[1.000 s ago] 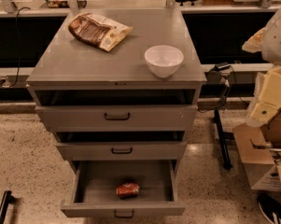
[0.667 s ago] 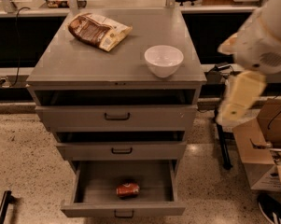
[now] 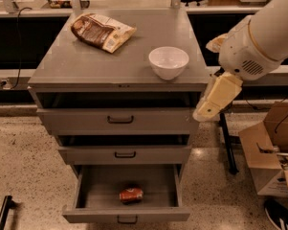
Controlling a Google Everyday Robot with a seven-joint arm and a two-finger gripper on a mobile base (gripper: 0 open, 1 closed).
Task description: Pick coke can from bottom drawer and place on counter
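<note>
Swinging in from the right edge of the scene, the robot's arm has come left and lower within the past second. Its gripper (image 3: 206,108) now hangs just off the cabinet's right front corner, level with the top drawer (image 3: 119,120). Whether the gripper is spread or pressed together cannot be told from this angle, but it carries nothing.

Nothing else has shifted. The coke can (image 3: 131,194) lies on its side near the middle of the pulled-out bottom drawer (image 3: 127,216), the only thing in it and well below the gripper. The arm appears to be in its approach, with the descent into the drawer and the grasp not yet made. It will probably have to drop past both upper drawer fronts and reach in from above.

On the counter (image 3: 110,66), a white bowl (image 3: 168,62) stands upright near the right front, and nothing can be seen in it. A brown-and-cream snack bag (image 3: 102,31) lies towards the back left. Bare grey surface between them leaves room to set the can down. The top and middle drawer (image 3: 124,154) sit slightly forward in steps, with their insides lost in shadow. A cardboard box (image 3: 268,150) rests on the floor to the right.
</note>
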